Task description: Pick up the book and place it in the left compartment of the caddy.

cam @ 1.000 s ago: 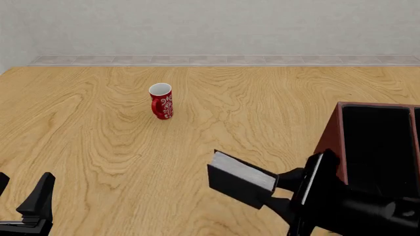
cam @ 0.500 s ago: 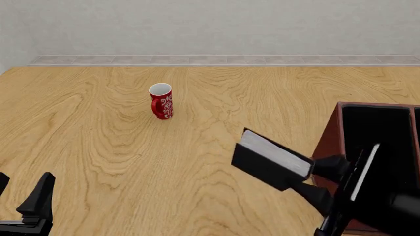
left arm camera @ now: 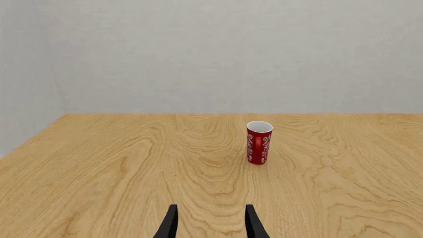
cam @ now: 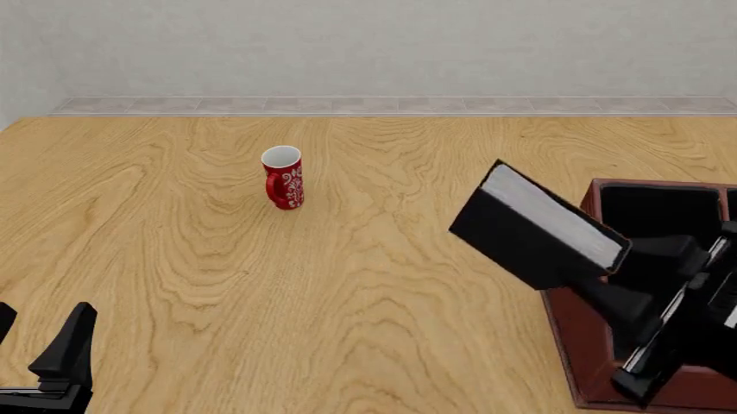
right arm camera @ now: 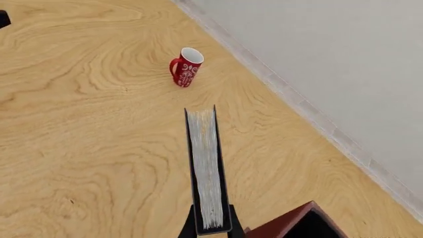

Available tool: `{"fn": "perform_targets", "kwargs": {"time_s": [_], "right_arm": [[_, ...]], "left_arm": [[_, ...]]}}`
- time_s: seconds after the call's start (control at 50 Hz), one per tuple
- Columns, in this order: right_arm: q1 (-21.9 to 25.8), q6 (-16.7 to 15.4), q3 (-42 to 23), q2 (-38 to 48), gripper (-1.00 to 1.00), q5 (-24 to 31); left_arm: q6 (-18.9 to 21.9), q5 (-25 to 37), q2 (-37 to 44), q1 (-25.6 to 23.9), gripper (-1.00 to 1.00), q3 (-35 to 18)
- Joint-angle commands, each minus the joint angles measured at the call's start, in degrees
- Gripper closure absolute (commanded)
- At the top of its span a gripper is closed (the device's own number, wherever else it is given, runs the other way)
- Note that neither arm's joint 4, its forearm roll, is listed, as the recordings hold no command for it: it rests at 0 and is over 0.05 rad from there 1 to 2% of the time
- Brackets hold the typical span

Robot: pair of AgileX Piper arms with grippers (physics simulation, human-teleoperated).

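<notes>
Between the right gripper (cam: 640,278) jaws, clamped shut, the book (cam: 539,228) hangs tilted beside the caddy (cam: 588,345) — stand it upright over the left compartment (cam: 662,216) before lowering — left gripper (left arm camera: 210,224) idles agape.

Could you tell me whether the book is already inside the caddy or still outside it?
Still outside. The book is held tilted in the air by the right end effector, beside the caddy; no part of it is in the left compartment.

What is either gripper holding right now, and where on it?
The right gripper holds the book by one end, fingers pinching its covers. The left gripper holds nothing.
</notes>
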Motion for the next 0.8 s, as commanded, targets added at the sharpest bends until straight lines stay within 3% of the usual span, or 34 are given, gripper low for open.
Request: {"fn": "perform_targets", "kwargs": {"time_s": [0.02,0.2,0.4,0.42,0.54,0.6,0.8], "right_arm": [[-2.2,2.2,-3.9,-2.1,1.0,1.2],[-3.3,4.6,-5.9,-3.8,1.0,2.5],[-11.1,6.0,-7.8,-6.2,1.0,4.8],[-12.4,8.5,-9.0,-6.9,1.0,5.3],[-13.9,8.3,-9.8,-8.6,1.0,7.0],[-17.6,8.9,-11.5,-10.3,1.0,9.5],[-22.3,8.8,-12.0,-11.4,1.0,12.6]], "left_arm": [[0.0,0.0,0.0,0.0,-1.0,0.0],[0.0,0.0,0.0,0.0,-1.0,0.0],[0.0,0.0,0.0,0.0,-1.0,0.0],[0.0,0.0,0.0,0.0,-1.0,0.0],[0.0,0.0,0.0,0.0,-1.0,0.0],[0.0,0.0,0.0,0.0,-1.0,0.0],[0.0,0.0,0.0,0.0,-1.0,0.0]]}}
